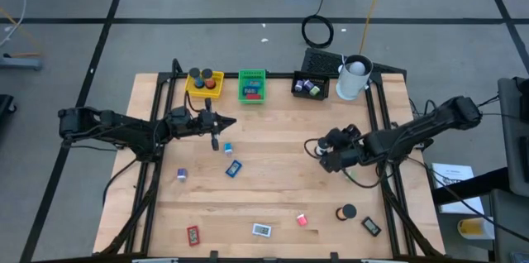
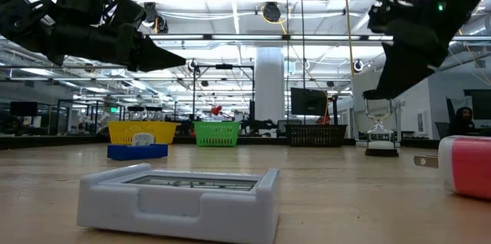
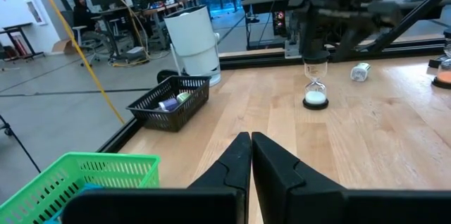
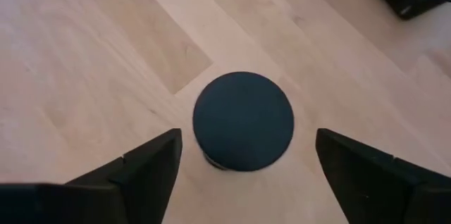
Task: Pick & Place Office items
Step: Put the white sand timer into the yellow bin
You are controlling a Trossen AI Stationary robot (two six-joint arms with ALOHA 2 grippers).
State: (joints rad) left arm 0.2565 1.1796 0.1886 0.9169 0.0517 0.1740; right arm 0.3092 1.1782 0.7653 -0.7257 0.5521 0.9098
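Right gripper: I am holding it wide open, pointing down over the hourglass. Its black round cap is showing between my two fingers, which are standing clear of it on either side. I am gripping nothing.

The hourglass is standing upright on the table, right of centre and well in front of the black tray and the cup. From table height, the right gripper is hanging just above it.

Left gripper: I am keeping it shut and empty, fingers pressed together. It is hovering above the table's left half, in front of the yellow tray, pointing towards the right side.

Other items are lying loose on the table:
- A blue bit and a blue piece are lying near the left gripper.
- A purple bit is sitting further left.
- A red piece, a white piece and a pink piece are lying along the front.
- A second hourglass and a black piece are at the front right.

The green tray is standing between the yellow and black trays along the back edge. All three trays are holding small items.
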